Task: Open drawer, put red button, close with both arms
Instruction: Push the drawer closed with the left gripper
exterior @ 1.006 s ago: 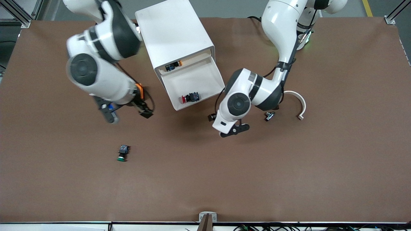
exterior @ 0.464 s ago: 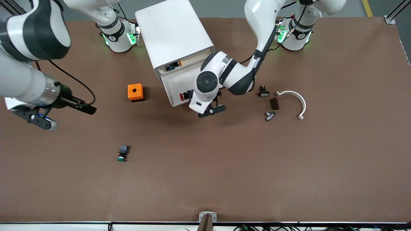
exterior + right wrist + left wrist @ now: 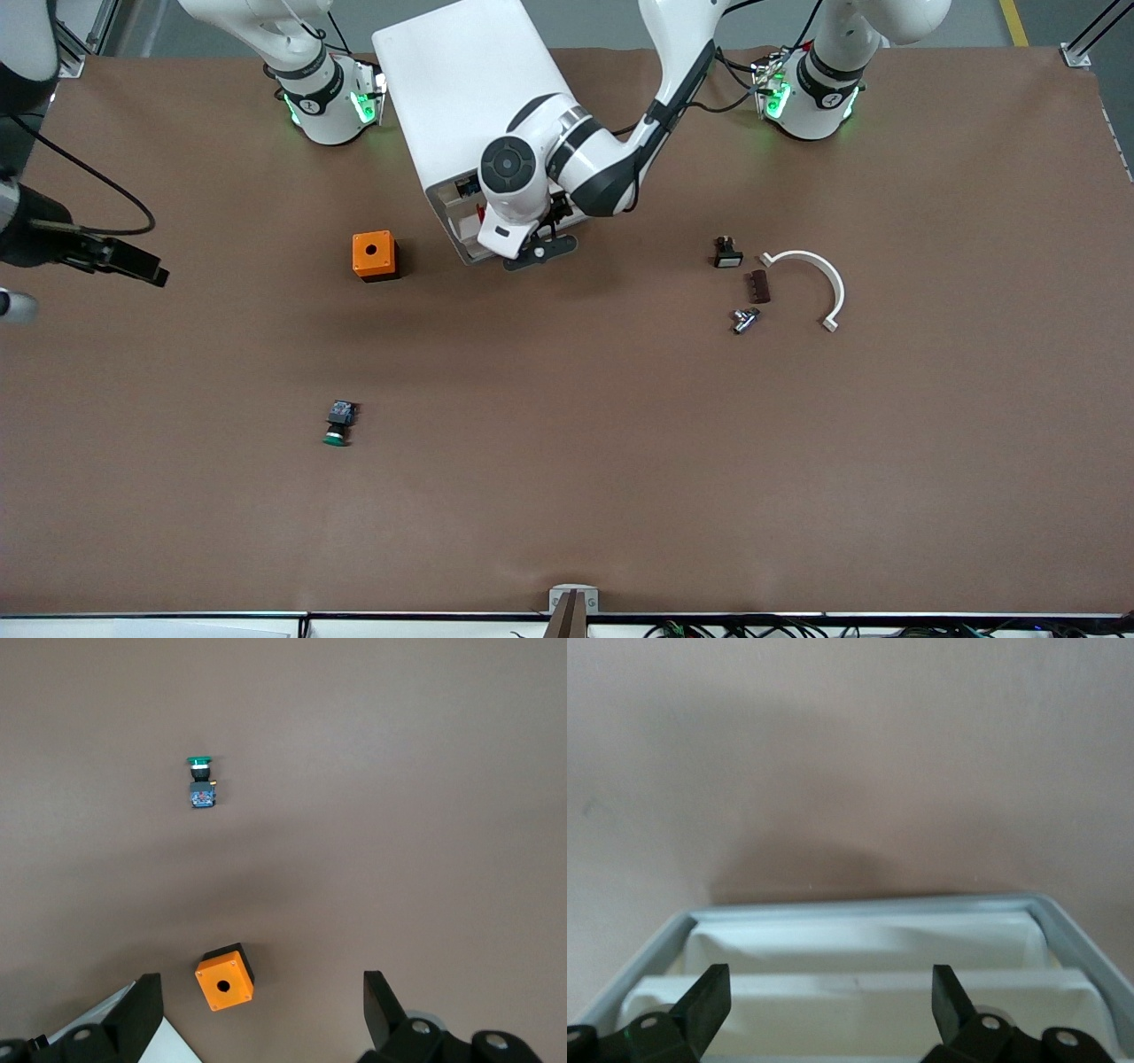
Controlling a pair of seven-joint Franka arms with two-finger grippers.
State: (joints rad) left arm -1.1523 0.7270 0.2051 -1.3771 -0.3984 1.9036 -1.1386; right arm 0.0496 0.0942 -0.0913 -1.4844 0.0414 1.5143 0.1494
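The cabinet (image 3: pixel 478 97) stands between the arm bases. Its drawer (image 3: pixel 468 232) sits almost pushed home, directly ahead of and below the left gripper (image 3: pixel 828 997), whose fingers are spread wide against the front lip. The red button can be partly seen; it's inside. The right gripper (image 3: pixel 261 1005), also spread, hangs high over the right arm's table end, well away.
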